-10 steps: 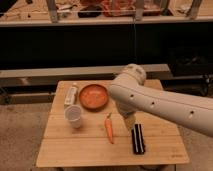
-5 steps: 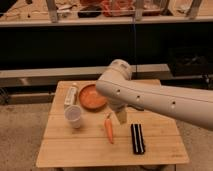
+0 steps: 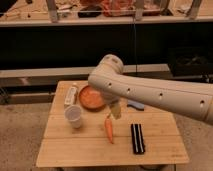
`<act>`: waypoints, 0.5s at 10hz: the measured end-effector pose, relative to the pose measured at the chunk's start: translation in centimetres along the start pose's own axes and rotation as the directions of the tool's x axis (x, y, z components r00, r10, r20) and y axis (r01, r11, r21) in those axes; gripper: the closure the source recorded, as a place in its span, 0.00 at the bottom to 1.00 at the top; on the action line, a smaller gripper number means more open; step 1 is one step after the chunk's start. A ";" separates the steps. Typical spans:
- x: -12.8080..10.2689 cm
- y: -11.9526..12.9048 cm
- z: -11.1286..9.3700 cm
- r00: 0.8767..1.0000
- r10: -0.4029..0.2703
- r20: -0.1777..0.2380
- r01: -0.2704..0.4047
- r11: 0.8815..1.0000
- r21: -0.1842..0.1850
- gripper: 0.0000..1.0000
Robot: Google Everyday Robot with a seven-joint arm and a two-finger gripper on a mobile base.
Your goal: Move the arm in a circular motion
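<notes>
arm (image 3: 150, 92) over table (image 3: 65, 150); pincer (image 3: 115, 110) above carrot (image 3: 109, 130)

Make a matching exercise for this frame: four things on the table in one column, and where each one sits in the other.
Things:
1. cup
2. carrot
3. black bar
4. orange bowl

Places:
A. back of the table, partly under the arm
B. front right
C. left side, in front of the bowl
D. middle, right by the tool

Pairs: 1-C; 2-D; 3-B; 4-A.

The tool hangs at the arm's end over the middle of the table, just above the carrot's top end.
</notes>
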 end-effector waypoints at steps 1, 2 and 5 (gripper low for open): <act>-0.1 -1.4 0.3 1.000 -0.003 0.007 0.003 1.000 0.004 0.20; -0.4 -2.6 0.5 1.000 -0.013 0.011 0.013 1.000 0.004 0.20; 0.0 -3.4 0.7 1.000 -0.012 0.014 0.012 1.000 -0.002 0.20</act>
